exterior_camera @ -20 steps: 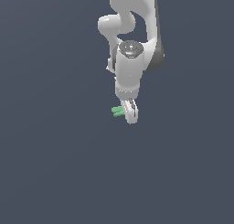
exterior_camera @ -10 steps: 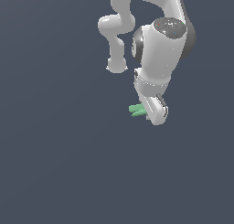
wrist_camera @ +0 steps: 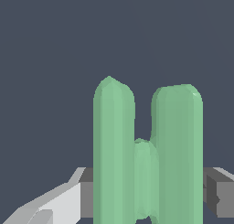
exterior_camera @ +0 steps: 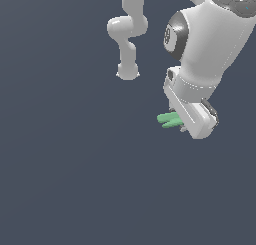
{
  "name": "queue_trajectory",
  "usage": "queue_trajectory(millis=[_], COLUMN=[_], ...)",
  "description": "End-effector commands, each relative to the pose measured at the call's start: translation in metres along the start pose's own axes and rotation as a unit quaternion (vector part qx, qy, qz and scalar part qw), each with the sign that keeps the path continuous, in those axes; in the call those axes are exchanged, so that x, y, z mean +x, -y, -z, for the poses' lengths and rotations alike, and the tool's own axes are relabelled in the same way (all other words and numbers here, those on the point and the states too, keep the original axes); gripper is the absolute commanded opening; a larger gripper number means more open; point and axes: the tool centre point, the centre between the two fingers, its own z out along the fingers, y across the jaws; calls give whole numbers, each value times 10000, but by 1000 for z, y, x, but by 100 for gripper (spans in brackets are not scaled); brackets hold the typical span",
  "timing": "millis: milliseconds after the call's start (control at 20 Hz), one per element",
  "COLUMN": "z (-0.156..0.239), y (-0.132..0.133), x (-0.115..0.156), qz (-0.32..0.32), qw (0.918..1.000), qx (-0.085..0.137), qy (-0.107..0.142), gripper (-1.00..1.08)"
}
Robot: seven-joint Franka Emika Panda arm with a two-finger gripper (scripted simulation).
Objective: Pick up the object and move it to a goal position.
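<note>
The object (exterior_camera: 169, 120) is a small light-green piece of two parallel rounded bars. It sticks out toward the exterior view's left from my white gripper (exterior_camera: 187, 123), which is shut on it. In the wrist view the object (wrist_camera: 146, 150) fills the middle, two green bars joined by a short middle part, with the grey fingers (wrist_camera: 68, 198) pressed against its two sides. The large white arm (exterior_camera: 210, 44) hangs over it in the upper part of the exterior view's right.
A plain dark grey-blue surface (exterior_camera: 75, 179) fills the rest of both views. The arm's white base link (exterior_camera: 127, 34) shows near the top centre of the exterior view. No goal mark shows.
The arm has carried the object toward the exterior view's right, and the wrist now looks much larger in that view. The grip on the object has held.
</note>
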Motion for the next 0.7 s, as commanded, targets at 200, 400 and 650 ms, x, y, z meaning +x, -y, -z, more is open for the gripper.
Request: queue_trajectory(millis=[200,400,650], z=[15,20,22], y=[15,20,22], x=[-13,-17,-19], qz=[-3,-1,-1], qw=[10000,10000,10000], qx=[-2,-2,-2], qy=[1,4,4], gripper=[-100,-100,-100])
